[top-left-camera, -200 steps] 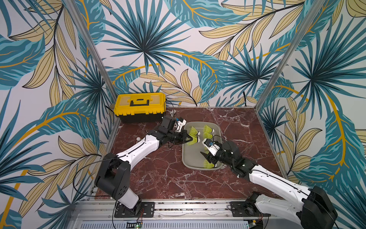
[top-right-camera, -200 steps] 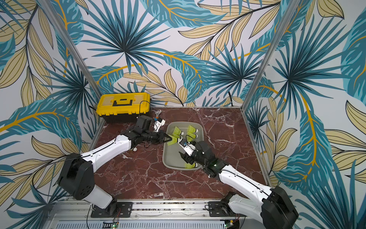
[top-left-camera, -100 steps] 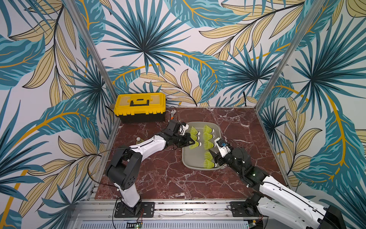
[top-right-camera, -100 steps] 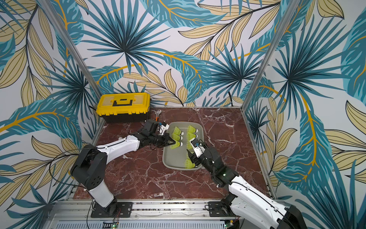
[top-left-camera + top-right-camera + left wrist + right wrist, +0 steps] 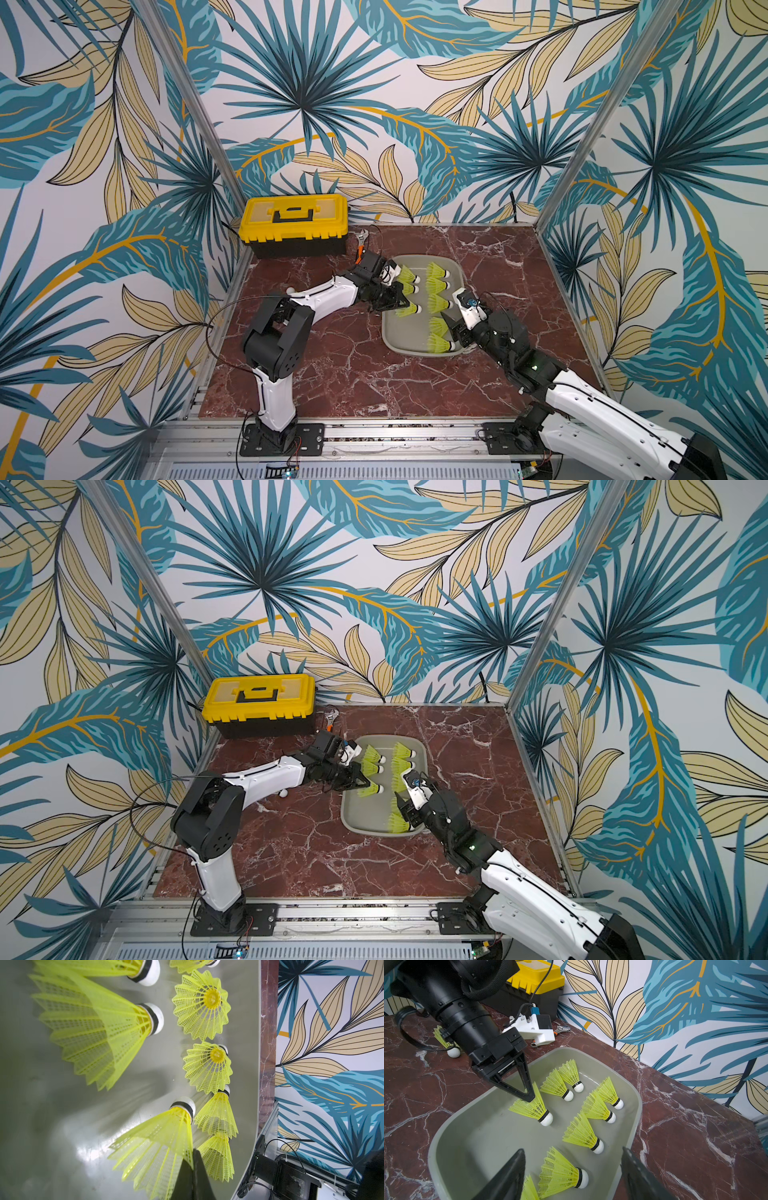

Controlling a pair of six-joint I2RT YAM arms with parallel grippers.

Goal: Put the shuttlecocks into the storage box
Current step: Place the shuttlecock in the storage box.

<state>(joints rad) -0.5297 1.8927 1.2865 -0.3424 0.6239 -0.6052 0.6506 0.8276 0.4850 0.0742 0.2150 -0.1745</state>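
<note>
Your left claw [image 5: 529,1096] is clamped on the skirt of a shuttlecock [image 5: 534,1110] lying in the storage box [image 5: 483,1142], its tip pointing away. The right claw [image 5: 572,1149] stands apart over the box. A stray shuttlecock [image 5: 453,1051] lies on the desk [image 5: 415,1088] behind the left claw, nearer that arm.

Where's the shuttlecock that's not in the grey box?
In the right wrist view, the stray shuttlecock lies on the table, half hidden by the left arm, left of the storage box.
</note>
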